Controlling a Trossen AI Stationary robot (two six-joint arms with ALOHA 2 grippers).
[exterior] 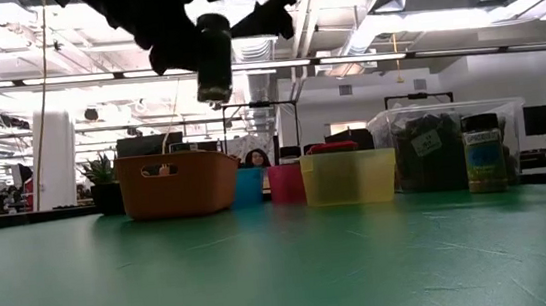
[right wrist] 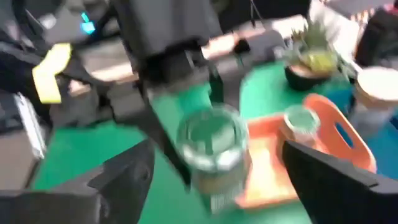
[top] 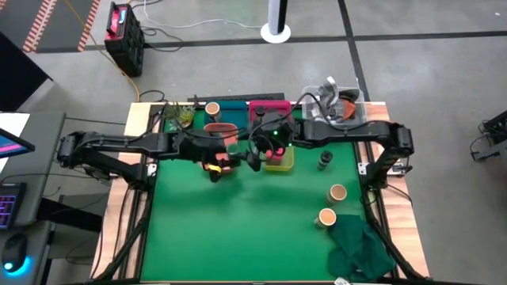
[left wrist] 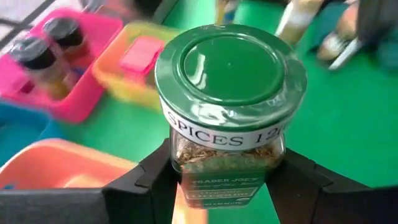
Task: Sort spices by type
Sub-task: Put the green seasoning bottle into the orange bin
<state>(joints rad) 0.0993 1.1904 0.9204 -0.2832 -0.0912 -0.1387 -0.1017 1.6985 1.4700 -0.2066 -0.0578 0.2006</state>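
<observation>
A green-topped spice jar (left wrist: 230, 81) hangs in the air over the middle of the green table, with my left gripper (left wrist: 227, 158) shut on it. My right gripper (right wrist: 217, 154) faces it from the table's right. It is open, with a finger on either side of the jar (right wrist: 210, 146) and clear of it. In the low view the jar (exterior: 212, 58) shows high above the table. Another green-topped jar (right wrist: 301, 124) stands in the orange tray (top: 222, 131). Two black bottles (left wrist: 43, 56) stand in the pink tray (left wrist: 93, 68). A pink box (left wrist: 143, 56) lies in the yellow tray (top: 279, 158). My left gripper pinches the jar's glass body (left wrist: 186, 162), just below the green lid, between its two fingers. The fingers come from the table's left, slanting a little downward. The jar is lifted clear of the table, lid up and slightly tilted.
On the table's right stand a black-topped jar (top: 324, 161) and two tan-topped jars (top: 338, 192) (top: 326, 217). A dark green cloth (top: 360, 249) lies at the near right corner. A teal tray (top: 230, 111), a plant (top: 181, 117) and a clear box (top: 333, 107) line the far edge.
</observation>
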